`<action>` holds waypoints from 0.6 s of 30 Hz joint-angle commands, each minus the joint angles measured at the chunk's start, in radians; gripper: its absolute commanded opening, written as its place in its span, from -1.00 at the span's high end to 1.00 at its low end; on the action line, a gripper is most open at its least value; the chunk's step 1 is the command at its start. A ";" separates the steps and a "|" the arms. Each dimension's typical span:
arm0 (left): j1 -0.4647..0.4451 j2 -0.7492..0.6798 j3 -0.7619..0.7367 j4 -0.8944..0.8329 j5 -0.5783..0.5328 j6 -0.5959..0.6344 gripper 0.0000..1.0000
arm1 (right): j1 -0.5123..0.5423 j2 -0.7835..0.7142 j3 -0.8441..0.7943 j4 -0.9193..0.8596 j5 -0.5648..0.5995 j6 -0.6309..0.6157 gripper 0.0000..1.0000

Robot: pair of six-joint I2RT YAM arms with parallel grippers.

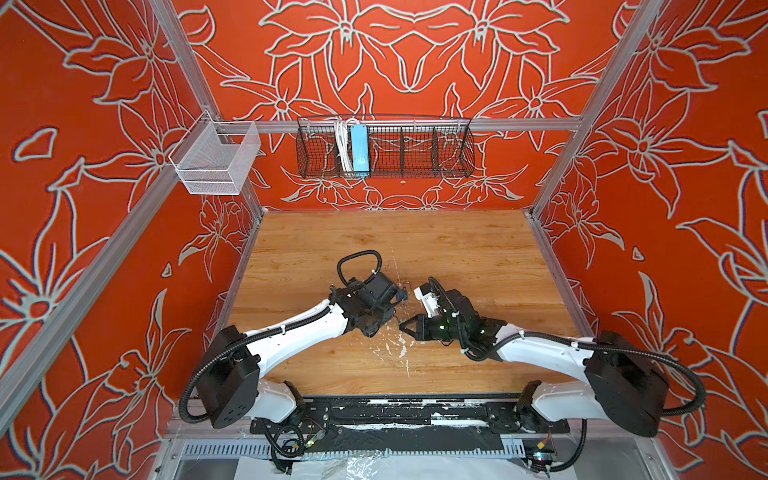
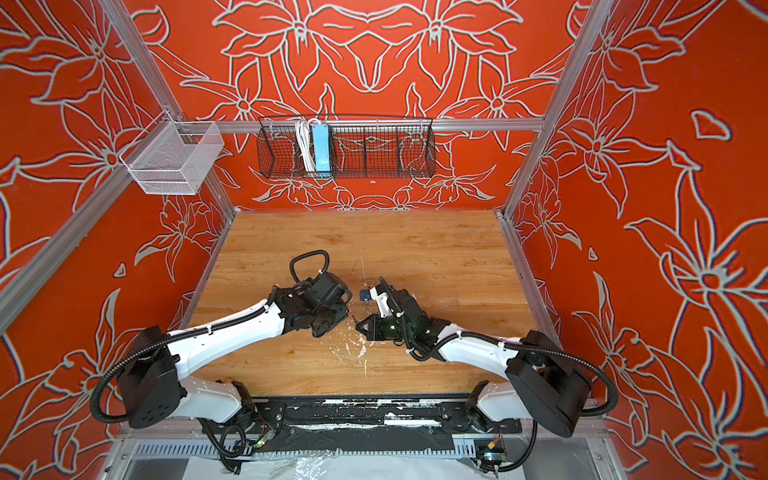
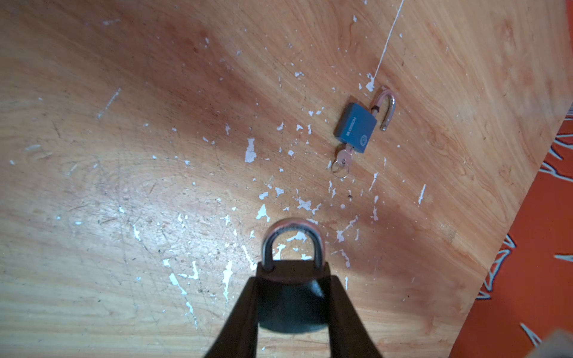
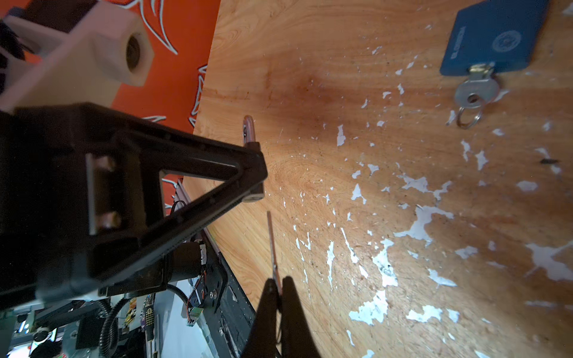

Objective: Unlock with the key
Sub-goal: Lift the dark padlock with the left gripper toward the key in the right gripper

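Currently the left gripper (image 3: 293, 272) is clamping a dark padlock (image 3: 290, 310) by its body above mid-table (image 3: 124, 155). The right gripper (image 4: 279, 283) is pinching a key (image 4: 273, 245), aimed toward it but apart. Farther back, a blue padlock (image 3: 356, 127) is lying open, a second key (image 3: 344, 156) inserted.

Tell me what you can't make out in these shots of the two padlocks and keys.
- Dark padlock with silver shackle: left wrist view, body blurred, shadowed between the fingers of the left gripper; keyhole unseen.
- Thin silver key in the right gripper: right wrist view, edge-on, teeth unreadable.
- Blue square padlock: same view, shackle cut off by frame edge.
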 commanded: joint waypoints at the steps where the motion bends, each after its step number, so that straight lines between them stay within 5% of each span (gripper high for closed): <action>1: -0.014 -0.022 0.038 -0.010 -0.046 -0.025 0.66 | 0.024 -0.027 -0.019 0.024 0.065 0.010 1.00; 18: -0.034 -0.019 0.060 0.006 -0.049 -0.014 0.66 | 0.058 -0.008 -0.001 0.049 0.082 -0.018 1.00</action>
